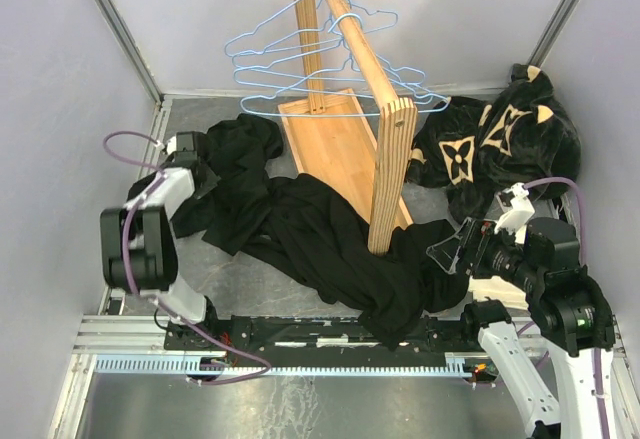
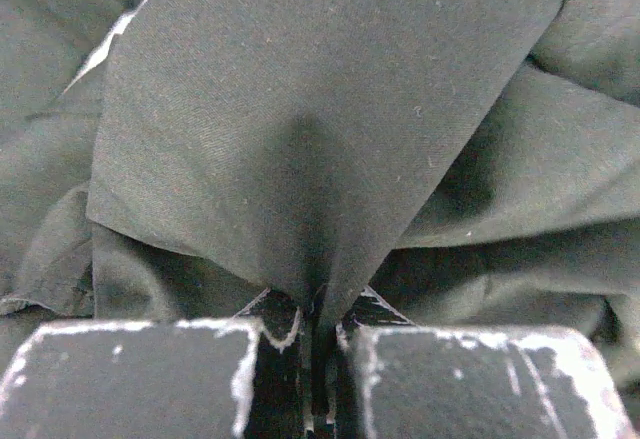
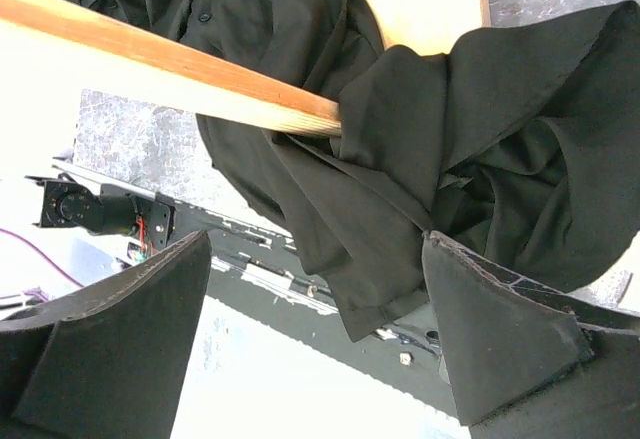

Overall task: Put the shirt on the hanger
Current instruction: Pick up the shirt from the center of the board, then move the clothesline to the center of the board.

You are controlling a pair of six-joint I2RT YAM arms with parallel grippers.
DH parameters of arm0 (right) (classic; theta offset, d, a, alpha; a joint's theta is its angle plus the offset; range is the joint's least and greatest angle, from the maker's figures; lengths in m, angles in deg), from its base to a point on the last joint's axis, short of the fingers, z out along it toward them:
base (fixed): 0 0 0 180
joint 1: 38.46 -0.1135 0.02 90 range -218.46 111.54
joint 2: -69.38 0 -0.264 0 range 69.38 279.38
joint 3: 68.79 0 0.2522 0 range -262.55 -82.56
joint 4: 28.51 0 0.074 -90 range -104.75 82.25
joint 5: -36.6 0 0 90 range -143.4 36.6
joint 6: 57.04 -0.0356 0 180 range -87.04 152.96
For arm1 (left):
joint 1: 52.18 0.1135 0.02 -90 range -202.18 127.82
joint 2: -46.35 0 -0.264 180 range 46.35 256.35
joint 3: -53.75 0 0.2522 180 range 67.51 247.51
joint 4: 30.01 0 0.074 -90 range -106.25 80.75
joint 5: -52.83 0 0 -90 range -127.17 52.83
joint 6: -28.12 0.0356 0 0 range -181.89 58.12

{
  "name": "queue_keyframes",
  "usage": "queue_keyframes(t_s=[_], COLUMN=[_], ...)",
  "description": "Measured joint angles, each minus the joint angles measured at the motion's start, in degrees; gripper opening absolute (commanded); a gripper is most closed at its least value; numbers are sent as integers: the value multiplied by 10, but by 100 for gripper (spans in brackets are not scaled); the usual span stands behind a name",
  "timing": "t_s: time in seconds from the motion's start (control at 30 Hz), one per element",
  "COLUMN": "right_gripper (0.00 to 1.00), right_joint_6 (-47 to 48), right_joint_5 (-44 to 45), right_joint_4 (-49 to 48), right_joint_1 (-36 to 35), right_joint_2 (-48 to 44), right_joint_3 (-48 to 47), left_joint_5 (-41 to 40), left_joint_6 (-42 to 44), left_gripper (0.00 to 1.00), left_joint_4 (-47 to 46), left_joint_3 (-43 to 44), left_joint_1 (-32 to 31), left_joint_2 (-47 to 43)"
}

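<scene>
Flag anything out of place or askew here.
Black cloth sprawls crumpled around the wooden rack post and spills over the table near edge onto the rail. The left claw pinches a fold; no hanger carries anything.

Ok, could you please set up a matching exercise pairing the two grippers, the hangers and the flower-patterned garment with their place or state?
1 left gripper
2 right gripper
3 blue hangers
4 flowered garment

A hanging on the wooden rack
B open
C heaped in the far right corner
D shut on black cloth

Pairs: 1-D, 2-B, 3-A, 4-C
</scene>
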Motion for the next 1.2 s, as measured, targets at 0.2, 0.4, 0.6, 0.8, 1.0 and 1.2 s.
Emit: queue_keyframes(t_s=[0.2,0.4,0.6,0.8,1.0,1.2], right_gripper=[96,96,94,95,93,98], right_joint_6=[14,37,110,184,154,76], right_joint_5=[-20,-78,-76,-12,42,118], right_joint_4=[10,30,56,55,-84,-220], right_joint_1=[3,13,-96,-199,-203,-204], right_joint_2=[-6,-19,19,89,78,35], right_joint_3=[-1,-16,-95,-163,-87,13], left_joint_5=[23,24,44,66,83,84], left_joint_6=[-1,21,37,44,52,61], left_gripper=[3,3,3,3,3,3], left_joint_4=[31,73,104,132,159,168], left_joint_3=[-104,-129,-136,-136,-128,-128], left_joint_1=[-5,-5,-5,-5,-5,-5], left_joint_2=[-214,-319,-341,-356,-397,-404])
